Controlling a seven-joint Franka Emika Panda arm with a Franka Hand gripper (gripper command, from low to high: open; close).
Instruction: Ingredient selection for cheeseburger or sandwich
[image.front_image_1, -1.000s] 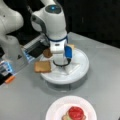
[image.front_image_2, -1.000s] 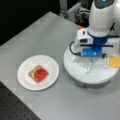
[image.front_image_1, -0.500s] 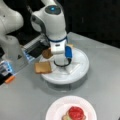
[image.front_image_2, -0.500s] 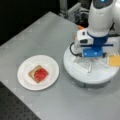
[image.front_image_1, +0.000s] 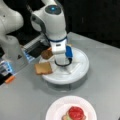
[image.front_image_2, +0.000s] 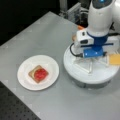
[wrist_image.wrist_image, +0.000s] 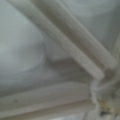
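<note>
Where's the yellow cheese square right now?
The yellow cheese square lies on the round white tray at a front view's right edge, just right of the gripper, which hangs low over the tray's dividers.

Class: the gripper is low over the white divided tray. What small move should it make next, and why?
Probably lift straight up. The gripper sits down in the tray among its dividers, and its contents are hidden; toast and cheese remain, while the plate's stack shows tomato on top.

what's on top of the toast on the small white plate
A red tomato disc lies on the toast on the white plate. In a front view green lettuce peeks out beneath the tomato. Anything else under it is covered.
</note>
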